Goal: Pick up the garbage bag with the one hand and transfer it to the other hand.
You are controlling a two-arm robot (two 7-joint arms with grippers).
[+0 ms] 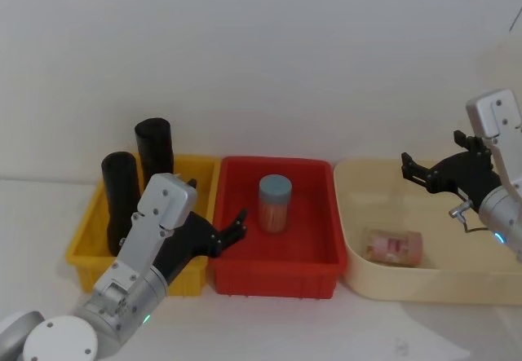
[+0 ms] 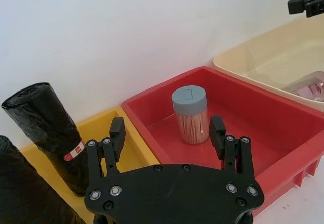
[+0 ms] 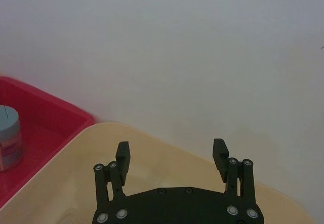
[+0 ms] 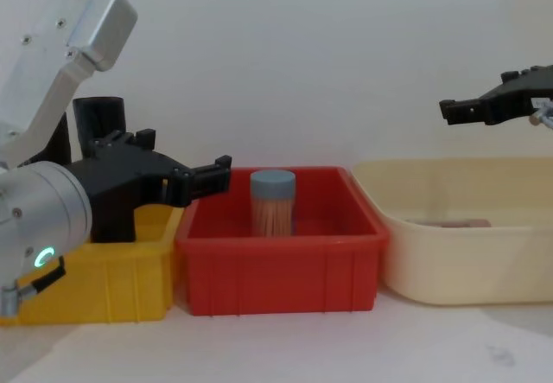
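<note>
Garbage bag (image 1: 120,180) — base hidden; seemingly plain.

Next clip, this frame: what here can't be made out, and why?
- Garbage bag: chest view, mostly hidden behind the left gripper's arm; left wrist view, cut off by the picture edge.
- Second roll: left wrist view, its sticker's print is too small to read.
- Pink packet: chest view, mostly hidden by the cream tub wall; head view, label blurred.

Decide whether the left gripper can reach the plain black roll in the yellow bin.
Probably yes: the open left gripper is over the left part of the red bin, one bin over from the plain roll, which rises above the yellow bin; the stickered roll stands behind it, not between.
</note>
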